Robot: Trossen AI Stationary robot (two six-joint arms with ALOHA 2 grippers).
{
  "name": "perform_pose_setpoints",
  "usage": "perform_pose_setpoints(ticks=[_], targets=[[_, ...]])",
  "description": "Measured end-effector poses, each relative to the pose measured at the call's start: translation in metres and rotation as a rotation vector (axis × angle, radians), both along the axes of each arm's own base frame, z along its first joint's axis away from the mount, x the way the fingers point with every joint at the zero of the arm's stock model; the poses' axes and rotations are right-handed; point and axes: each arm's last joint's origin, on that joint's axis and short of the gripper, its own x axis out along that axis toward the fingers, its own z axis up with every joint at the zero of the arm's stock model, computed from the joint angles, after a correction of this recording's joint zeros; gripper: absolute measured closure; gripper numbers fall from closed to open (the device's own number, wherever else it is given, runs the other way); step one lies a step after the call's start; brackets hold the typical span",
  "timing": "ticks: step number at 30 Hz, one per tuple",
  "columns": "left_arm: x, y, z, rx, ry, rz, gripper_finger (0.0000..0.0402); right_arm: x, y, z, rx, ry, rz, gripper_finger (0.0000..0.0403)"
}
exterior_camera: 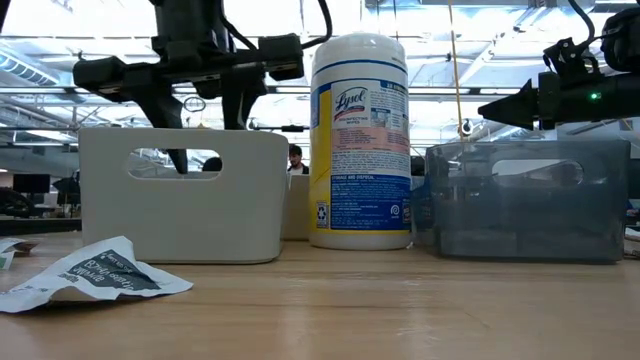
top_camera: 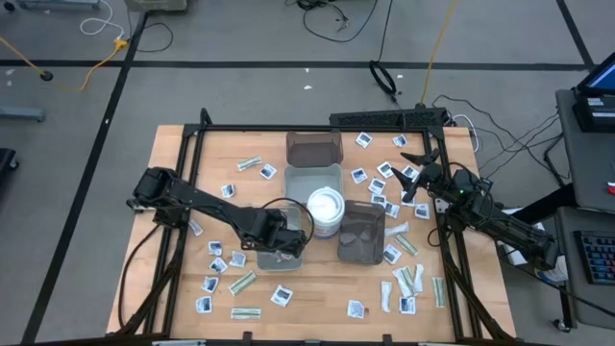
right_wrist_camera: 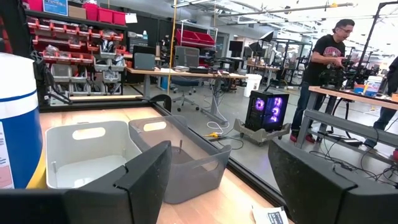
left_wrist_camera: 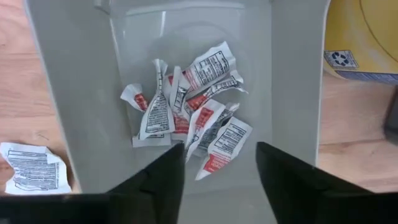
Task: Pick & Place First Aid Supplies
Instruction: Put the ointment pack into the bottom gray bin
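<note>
Packets (left_wrist_camera: 189, 115) heaped inside grey tray (left_wrist_camera: 81, 93). Left end effector (left_wrist_camera: 217, 165) above tray, fingers apart, empty. Right end effector (right_wrist_camera: 217, 180) open, raised over surface (top_camera: 317, 298), nothing held.

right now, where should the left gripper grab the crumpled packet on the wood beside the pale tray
Probably from straight above, pinching a lifted crumpled edge. The packet lies nearly flat on the table, leaving no side to slide under; the open left gripper hangs over the pale tray beside it.
</note>
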Motion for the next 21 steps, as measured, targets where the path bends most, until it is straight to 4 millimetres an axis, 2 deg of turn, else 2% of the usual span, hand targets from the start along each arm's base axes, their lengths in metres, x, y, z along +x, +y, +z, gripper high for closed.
perform_pose_setpoints(ticks=[5, 9, 14, 21], targets=[[-0.001, 0.004, 0.004, 0.008, -0.001, -0.042, 0.0153, 0.0, 0.0, 0.0, 0.0, 0.0, 0.0, 0.014], [-0.014, 0.016, 0.026, 0.035, -0.009, -0.042, 0.0141, 0.0, 0.0, 0.0, 0.0, 0.0, 0.0, 0.014], [-0.032, 0.025, 0.046, 0.061, 0.017, -0.023, 0.0144, 0.0, 0.0, 0.0, 0.0, -0.001, 0.0, 0.014], [-0.059, 0.029, 0.042, 0.034, 0.036, 0.035, 0.0149, 0.0, 0.0, 0.0, 0.0, 0.0, 0.0, 0.014]])
